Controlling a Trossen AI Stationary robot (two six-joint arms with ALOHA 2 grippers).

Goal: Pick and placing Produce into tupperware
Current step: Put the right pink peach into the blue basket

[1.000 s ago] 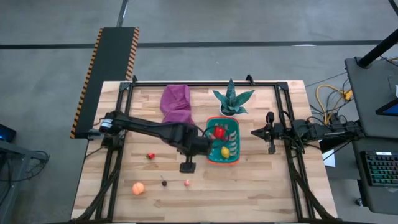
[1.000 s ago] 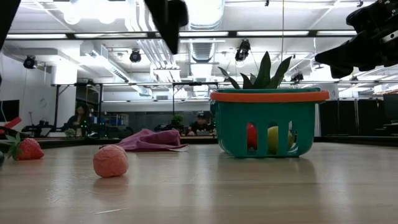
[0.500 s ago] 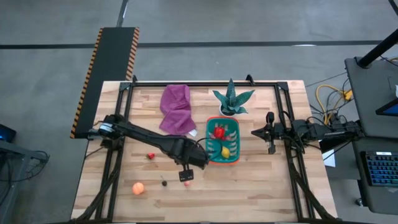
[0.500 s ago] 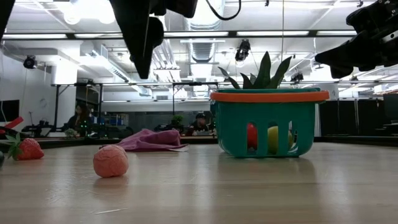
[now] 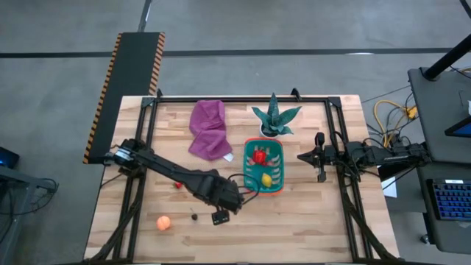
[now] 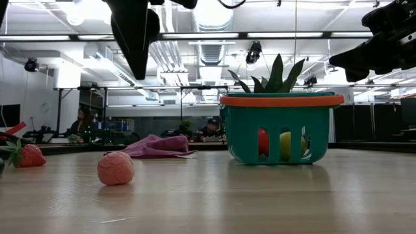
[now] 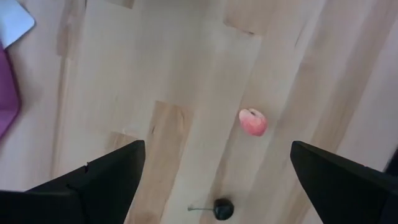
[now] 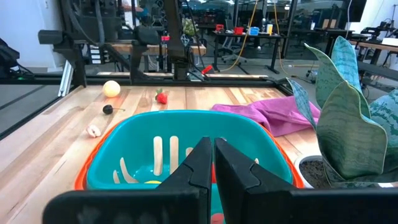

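Basket (image 5: 248, 163) holds two fruits; four remain on the table. Left gripper (image 5: 219, 217) hovers open, empty, over the pink piece (image 7: 253, 122). Right gripper (image 5: 302, 157) is closed, idle.

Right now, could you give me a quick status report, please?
Left gripper open above pink piece. Right gripper shut, waiting beside basket. Red fruit and lemon in basket. Nothing blocking.

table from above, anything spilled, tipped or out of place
Nothing stands out. The teal basket sits upright with a red fruit and a lemon inside. The strawberry, orange ball, dark cherry and pink piece lie loose on the table, waiting to be picked.
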